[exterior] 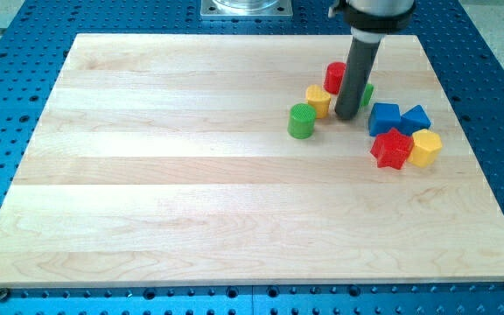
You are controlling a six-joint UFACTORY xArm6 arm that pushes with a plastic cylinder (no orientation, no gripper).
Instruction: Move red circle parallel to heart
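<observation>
The red circle (333, 76) sits at the view's upper right, partly hidden behind my rod. The yellow heart (318, 101) lies just below and left of it. My tip (346, 116) rests on the board right of the yellow heart and below the red circle, close to both. A green block (367, 94) peeks out from behind the rod on its right; its shape is hidden.
A green circle (302, 121) stands left of the tip. To the right lie two blue blocks (384, 117) (416, 118), a red star (392, 149) and a yellow block (425, 148). The wooden board (191, 175) lies on a blue perforated table.
</observation>
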